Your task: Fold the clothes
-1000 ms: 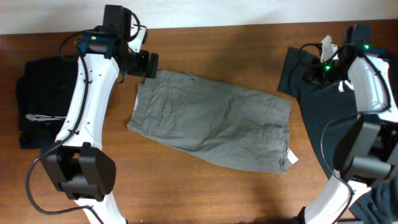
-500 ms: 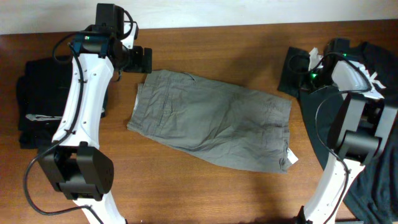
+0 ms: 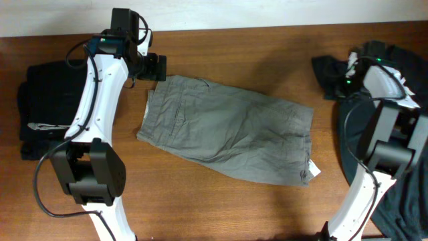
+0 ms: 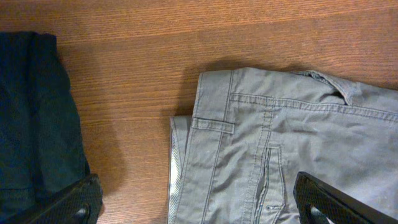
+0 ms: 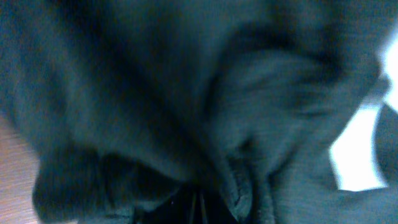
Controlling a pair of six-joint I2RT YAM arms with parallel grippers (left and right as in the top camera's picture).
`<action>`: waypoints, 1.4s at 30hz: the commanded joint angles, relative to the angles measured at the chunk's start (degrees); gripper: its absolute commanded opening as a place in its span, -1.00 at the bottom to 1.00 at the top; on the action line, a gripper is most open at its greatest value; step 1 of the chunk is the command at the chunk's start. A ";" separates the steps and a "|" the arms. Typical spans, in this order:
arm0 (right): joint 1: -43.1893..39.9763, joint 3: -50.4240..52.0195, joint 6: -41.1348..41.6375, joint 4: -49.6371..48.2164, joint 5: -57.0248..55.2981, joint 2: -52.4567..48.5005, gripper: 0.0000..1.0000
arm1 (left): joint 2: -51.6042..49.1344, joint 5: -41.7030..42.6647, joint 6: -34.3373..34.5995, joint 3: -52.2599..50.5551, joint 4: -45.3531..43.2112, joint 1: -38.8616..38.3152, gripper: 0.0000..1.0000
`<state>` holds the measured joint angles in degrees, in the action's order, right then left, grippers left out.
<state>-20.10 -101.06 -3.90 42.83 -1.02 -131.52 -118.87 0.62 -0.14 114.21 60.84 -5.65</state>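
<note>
The grey-khaki shorts (image 3: 227,127) lie flat across the middle of the table, waistband at the left and a small white label (image 3: 311,171) at the lower right. My left gripper (image 3: 158,67) is open and empty just over the waistband's far corner. In the left wrist view its fingers (image 4: 199,211) straddle the waistband and a pocket of the shorts (image 4: 286,143). My right gripper (image 3: 342,72) is at the far right, shut on a dark teal garment (image 3: 328,67). That cloth (image 5: 186,93) fills the blurred right wrist view, bunched around the closed jaws (image 5: 199,208).
A stack of folded black clothes (image 3: 47,110) lies at the left edge, also seen in the left wrist view (image 4: 31,112). More dark clothing (image 3: 401,194) is heaped along the right edge. The table's far edge runs along the top.
My right gripper has dragged the dark garment to the right, away from the shorts' leg end. My left gripper shifted slightly near the waistband corner. The shorts have not moved.
</note>
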 commanded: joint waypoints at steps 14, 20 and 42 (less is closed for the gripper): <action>-2.80 -32.52 4.42 32.17 11.15 -0.61 0.05 | -0.26 0.02 0.55 0.26 0.44 0.76 0.98; -2.38 -42.29 4.85 54.51 22.14 -0.61 0.08 | -0.28 0.04 0.57 0.26 -0.20 1.07 0.98; 6.60 -16.06 4.22 50.84 20.79 -0.31 0.29 | -3.41 2.64 0.59 0.24 -2.36 1.07 0.98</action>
<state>-13.50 -118.78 0.21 94.65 20.60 -132.05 -119.68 1.67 -0.12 114.21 58.96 -4.73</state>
